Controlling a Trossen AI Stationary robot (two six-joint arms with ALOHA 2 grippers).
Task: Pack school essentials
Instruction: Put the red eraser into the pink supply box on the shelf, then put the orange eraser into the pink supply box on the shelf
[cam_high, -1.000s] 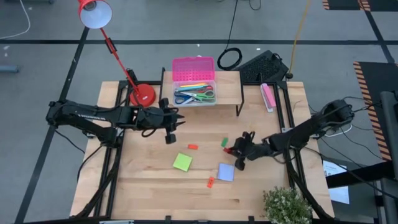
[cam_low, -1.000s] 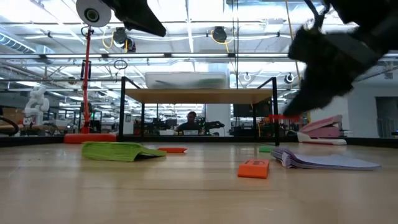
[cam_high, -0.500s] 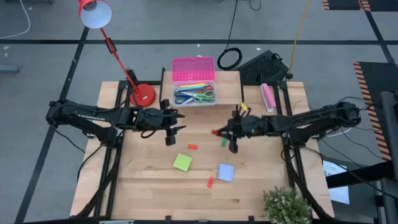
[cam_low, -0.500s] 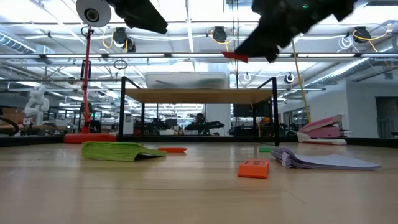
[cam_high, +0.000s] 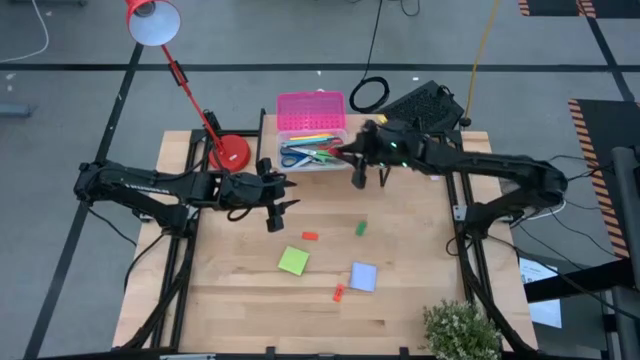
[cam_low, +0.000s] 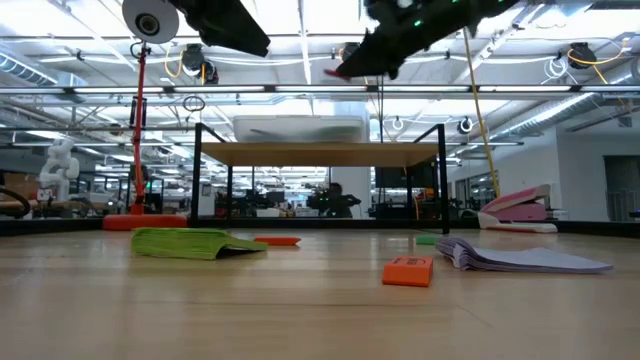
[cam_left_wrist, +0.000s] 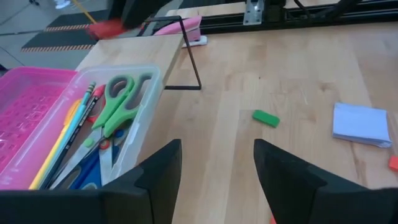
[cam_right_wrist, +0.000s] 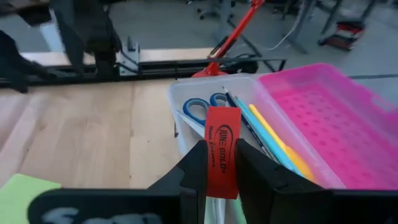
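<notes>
hovering in the high view, my right gripper (cam_high: 347, 155) pinches a red eraser (cam_high: 341, 154) at the box (cam_high: 313, 147) edge; left gripper (cam_high: 274, 197) waits open beside it. low view: eraser (cam_low: 337, 71) is high above the table. right wrist view: fingers (cam_right_wrist: 194, 165) clamp it over the scissors (cam_right_wrist: 198, 109). i should centre over the tray, lower, then release.

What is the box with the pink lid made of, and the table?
The box looks like clear glossy plastic: pencils and scissors show through its walls. Its lid seems translucent pink plastic with a moulded dot pattern. The table looks like pale wood planks, with visible grain and seams.
</notes>
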